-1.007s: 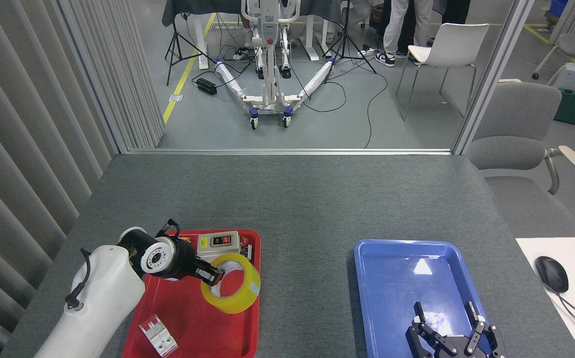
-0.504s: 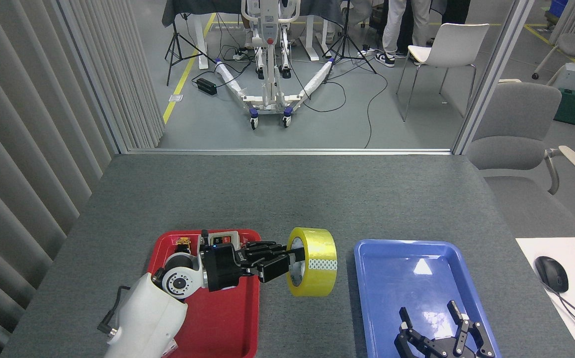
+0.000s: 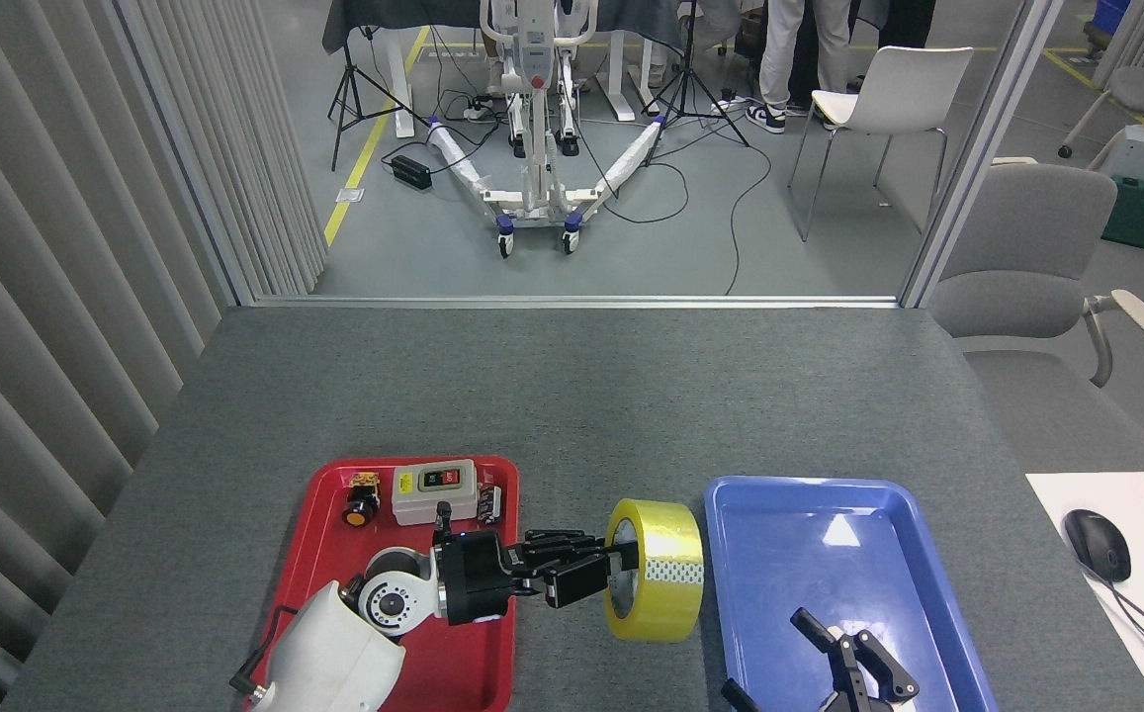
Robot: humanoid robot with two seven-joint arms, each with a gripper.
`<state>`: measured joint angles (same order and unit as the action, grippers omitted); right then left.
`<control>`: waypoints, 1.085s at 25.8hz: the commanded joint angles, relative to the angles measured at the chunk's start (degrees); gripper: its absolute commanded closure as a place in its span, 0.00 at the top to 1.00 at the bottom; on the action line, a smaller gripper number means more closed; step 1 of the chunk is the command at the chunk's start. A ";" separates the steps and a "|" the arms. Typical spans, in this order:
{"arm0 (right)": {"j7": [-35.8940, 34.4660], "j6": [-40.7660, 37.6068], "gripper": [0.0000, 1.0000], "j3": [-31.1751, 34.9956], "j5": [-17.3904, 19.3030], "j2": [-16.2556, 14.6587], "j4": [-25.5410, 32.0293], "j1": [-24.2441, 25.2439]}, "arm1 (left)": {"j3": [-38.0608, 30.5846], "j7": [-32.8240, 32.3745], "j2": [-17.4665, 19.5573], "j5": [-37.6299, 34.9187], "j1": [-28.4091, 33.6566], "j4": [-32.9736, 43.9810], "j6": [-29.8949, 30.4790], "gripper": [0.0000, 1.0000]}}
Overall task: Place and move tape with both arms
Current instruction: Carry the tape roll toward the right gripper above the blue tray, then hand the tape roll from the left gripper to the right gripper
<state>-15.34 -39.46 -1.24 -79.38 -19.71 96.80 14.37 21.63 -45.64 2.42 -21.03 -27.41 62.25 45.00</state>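
Pinching the tape (image 3: pixel 658 571) through its hollow core, our left gripper (image 3: pixel 603 574) carries the yellow roll on edge over the grey table (image 3: pixel 581 396), in the gap just left of the blue tray (image 3: pixel 749 554) and right of the red tray (image 3: pixel 334 554). Our right gripper (image 3: pixel 853 661) is held well above the blue tray's near end with its fingers spread and nothing between them. From this single head view we judge the step to be bringing the roll to where the right arm can take or receive it. To do it well we should keep the roll's open side clear of the tray's left wall, lower it until it touches down before loosening our fingers, and steady it, since a roll on edge may run away. Compared with half a second ago, the roll has travelled rightward and nearer us, closer to the blue tray, and the switch box (image 3: pixel 433 489) behind our arm is now less covered.
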 commanded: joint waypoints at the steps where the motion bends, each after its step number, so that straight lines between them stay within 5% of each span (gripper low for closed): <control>1: -0.39 -5.54 1.00 -0.16 0.02 -0.85 0.32 -0.83 | 0.17 0.03 0.22 0.11 0.60 0.33 0.00 0.00; 16: -0.12 -5.54 0.95 -5.70 0.11 0.03 0.41 -4.35 | 5.00 0.03 0.13 -0.07 2.88 3.32 0.00 0.00; 19: 0.31 -5.54 0.76 -5.88 0.02 0.29 0.41 -3.82 | 5.70 -0.06 0.05 -0.15 2.97 3.41 0.00 0.00; 25: 1.28 -5.54 0.07 -6.58 -0.07 0.03 0.41 -3.74 | 6.05 0.03 -0.04 -0.07 3.85 4.81 0.00 0.00; 27: 1.28 -5.54 0.00 -6.58 -0.07 -0.06 0.41 -3.74 | 5.97 0.12 -0.04 0.02 3.85 4.81 0.00 0.05; 28: 1.28 -5.54 0.00 -6.58 -0.07 -0.06 0.41 -3.74 | 5.79 0.12 0.05 0.11 3.85 4.81 0.00 0.19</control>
<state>-14.62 -45.22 -7.82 -79.43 -19.67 97.24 10.62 27.61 -45.32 2.38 -21.09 -23.58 66.92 39.98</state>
